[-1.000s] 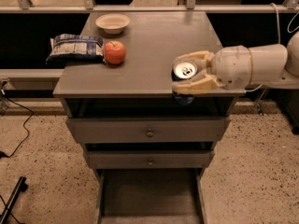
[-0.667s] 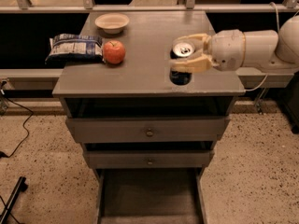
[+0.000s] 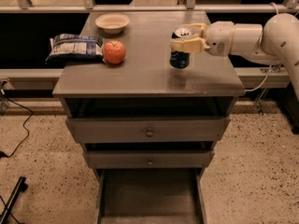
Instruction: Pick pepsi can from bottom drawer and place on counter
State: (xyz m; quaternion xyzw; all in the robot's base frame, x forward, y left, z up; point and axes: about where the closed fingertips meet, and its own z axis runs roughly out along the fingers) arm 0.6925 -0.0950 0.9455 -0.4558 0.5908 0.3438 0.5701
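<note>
The pepsi can (image 3: 180, 54), dark blue with a silver top, is upright over the right part of the counter (image 3: 140, 73), held just above the surface. My gripper (image 3: 188, 37) reaches in from the right and is shut on the can's upper part, its tan fingers (image 3: 189, 44) on either side. The bottom drawer (image 3: 148, 197) stands pulled out at the foot of the cabinet and shows no objects inside.
A red apple (image 3: 114, 52) and a chip bag (image 3: 75, 47) lie on the counter's left side, a white bowl (image 3: 112, 22) at the back. Two knobbed drawers (image 3: 149, 132) sit above the bottom drawer. A cable (image 3: 14, 148) lies on the floor at left.
My gripper has carried the can from the counter's right front edge further back and left over the counter.
</note>
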